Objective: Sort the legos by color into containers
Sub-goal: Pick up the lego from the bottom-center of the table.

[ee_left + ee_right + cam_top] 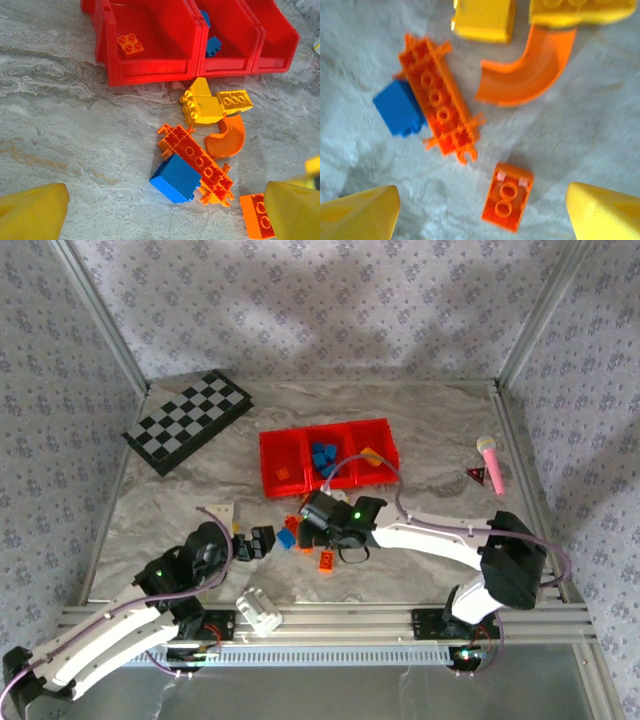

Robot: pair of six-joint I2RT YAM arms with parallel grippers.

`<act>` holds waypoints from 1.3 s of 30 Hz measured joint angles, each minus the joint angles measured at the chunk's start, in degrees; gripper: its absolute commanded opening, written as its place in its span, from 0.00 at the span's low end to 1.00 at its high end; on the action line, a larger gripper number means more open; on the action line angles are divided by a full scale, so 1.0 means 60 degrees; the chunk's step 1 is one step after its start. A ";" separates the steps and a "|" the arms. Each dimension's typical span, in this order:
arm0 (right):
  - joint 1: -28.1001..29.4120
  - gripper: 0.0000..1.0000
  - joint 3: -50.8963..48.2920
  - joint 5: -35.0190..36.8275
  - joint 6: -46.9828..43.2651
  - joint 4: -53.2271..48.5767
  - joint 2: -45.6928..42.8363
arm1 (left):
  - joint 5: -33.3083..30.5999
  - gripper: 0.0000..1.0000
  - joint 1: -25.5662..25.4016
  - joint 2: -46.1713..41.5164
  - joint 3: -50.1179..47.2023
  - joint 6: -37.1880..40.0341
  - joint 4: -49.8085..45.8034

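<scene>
The red tray (268,462) holds the containers side by side. An orange lego (130,43) lies in the left container (150,75) and blue ones (212,46) in the middle one. Loose legos lie in front of the tray: a blue brick (177,177), a long orange piece (197,160), a curved orange piece (227,141) and yellow bricks (210,102). My left gripper (165,220) hangs open just short of the blue brick. My right gripper (480,215) is open above a small orange brick (507,196), which lies studs-down between the fingertips (357,212), untouched.
A black-and-white checkered board (188,420) lies at the back left. A pink stick (491,462) and a small red triangle (476,476) sit right of the tray. A white block (258,610) rests on the front rail, and a beige card (222,512) is by the left arm.
</scene>
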 measured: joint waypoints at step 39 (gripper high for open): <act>0.0484 0.48 -0.0248 -0.0025 0.1566 -0.0557 0.1963 | 0.0025 1.00 0.0000 -0.0204 -0.0331 -0.0168 0.0029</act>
